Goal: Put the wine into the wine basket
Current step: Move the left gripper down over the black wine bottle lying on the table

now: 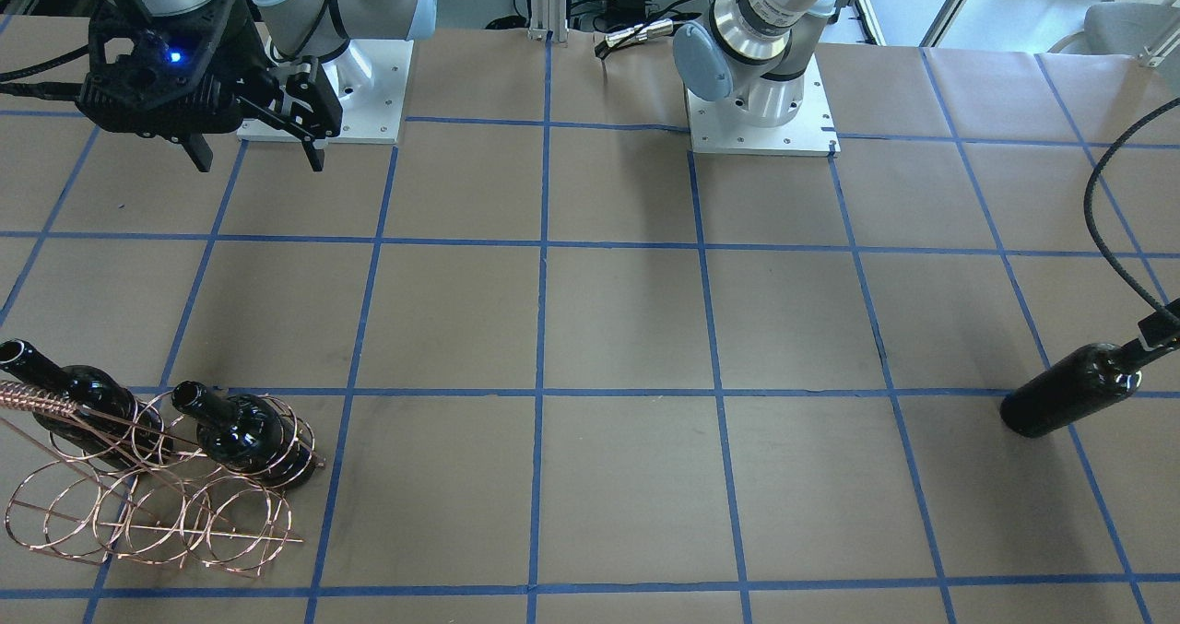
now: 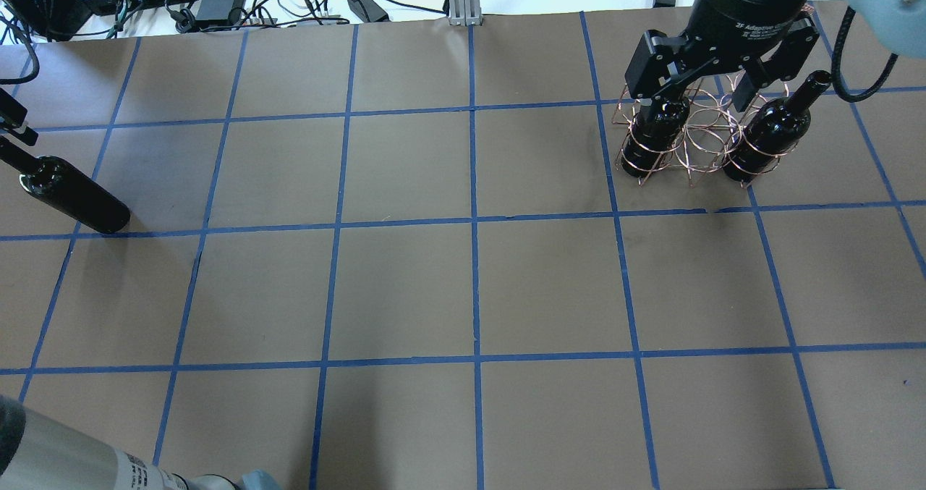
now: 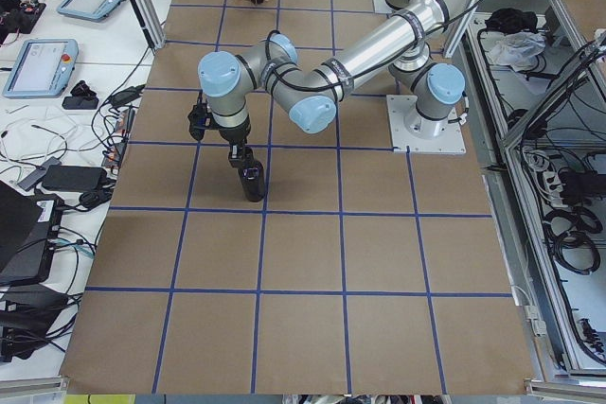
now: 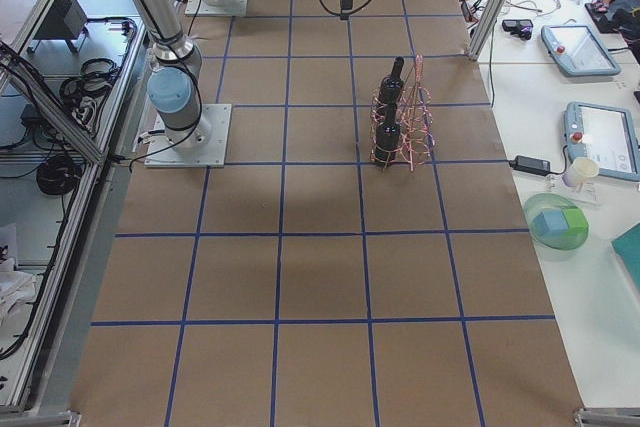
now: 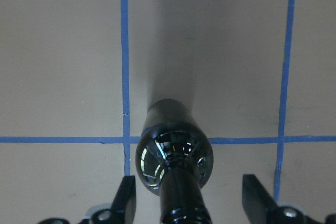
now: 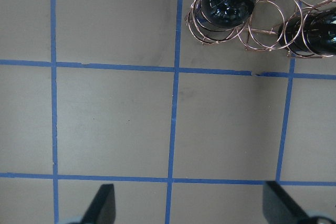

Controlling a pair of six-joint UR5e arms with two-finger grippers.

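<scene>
Left gripper [image 5: 189, 195] sits low over the wine bottle [image 5: 173, 156], its fingers [image 5: 126, 198] spread wide on either side of the neck and clear of the glass. That bottle stands upright on the tabletop [image 1: 627, 329] near the left end, on a blue tape line [image 5: 63, 140]. Over by the right end the right gripper [image 1: 256, 158] hangs above the tabletop, wide open and holding nothing. The wire basket [image 1: 184, 523] stands near the far right corner, well apart from the loose bottle. Two other bottles [image 1: 244, 435] sit in its hoops with their necks up, one beside the other, and the lower hoops hold nothing.
</scene>
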